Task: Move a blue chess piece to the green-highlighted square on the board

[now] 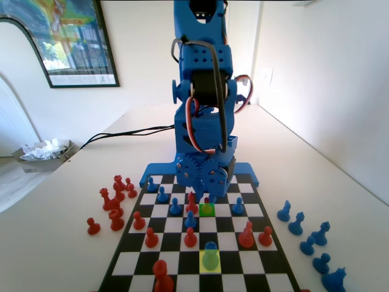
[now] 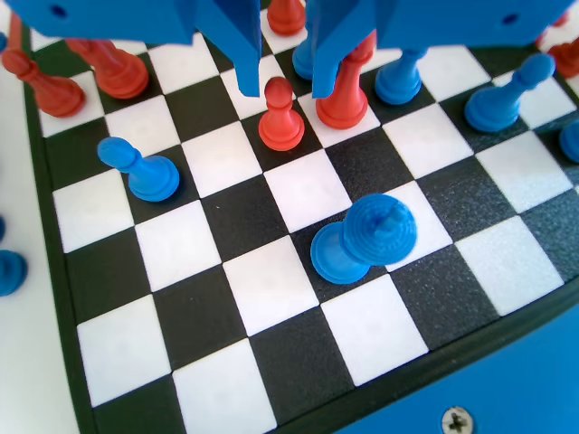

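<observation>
The claw [image 2: 288, 83] hangs open, its two jaws coming down from the top centre of the wrist view with a clear gap between them. The head of a red pawn [image 2: 281, 117] sits in that gap. The left-hand jaw is very close to the pawn, and whether it touches cannot be told.

In the fixed view the claw [image 1: 197, 196] is low over the board [image 1: 275, 260], in the middle of the frame at the foot of the blue arm [image 1: 203, 121]. The green-highlighted square [image 1: 207, 210] lies just below and right of it, with a small red tip showing at the square's upper edge.

The blue chess piece [image 1: 210, 255] stands upright on the yellow-highlighted square [image 1: 210, 265], in the lower centre of the fixed view. It is straight below the green square, well apart from it and from the claw, and its body is tinted greenish.

In the wrist view a stubby blue piece with a ringed head [image 2: 366, 240] stands on a black square right of centre, below the jaws and untouched. A taller red piece [image 2: 344, 95] stands just behind the right-hand jaw, and a blue pawn [image 2: 143, 172] is at the left.

On the desk [image 1: 340, 201], spare blue pieces [image 1: 310, 234] cluster at the fixed view's right and red pieces [image 1: 114, 204] at its left.
</observation>
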Tool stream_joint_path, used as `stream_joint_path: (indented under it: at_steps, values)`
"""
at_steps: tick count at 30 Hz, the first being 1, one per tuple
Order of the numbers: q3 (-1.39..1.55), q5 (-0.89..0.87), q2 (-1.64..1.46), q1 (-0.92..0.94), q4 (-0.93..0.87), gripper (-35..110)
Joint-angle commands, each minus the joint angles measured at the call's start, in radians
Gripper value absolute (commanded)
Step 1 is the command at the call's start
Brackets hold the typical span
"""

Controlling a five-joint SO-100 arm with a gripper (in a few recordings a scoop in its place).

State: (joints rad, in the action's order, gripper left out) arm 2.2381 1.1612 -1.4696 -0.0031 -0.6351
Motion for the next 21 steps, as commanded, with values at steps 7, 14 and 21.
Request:
stream_joint_path:
  at_steps: [7,14,21]
  values:
    - [-0.002,0.008,-0.025,-0.015,0.003,9]
    - [0.015,0.006,-0.023,-0.026,0.014,9]
    - [0.035,0.011,-0.023,-0.032,0.020,9]
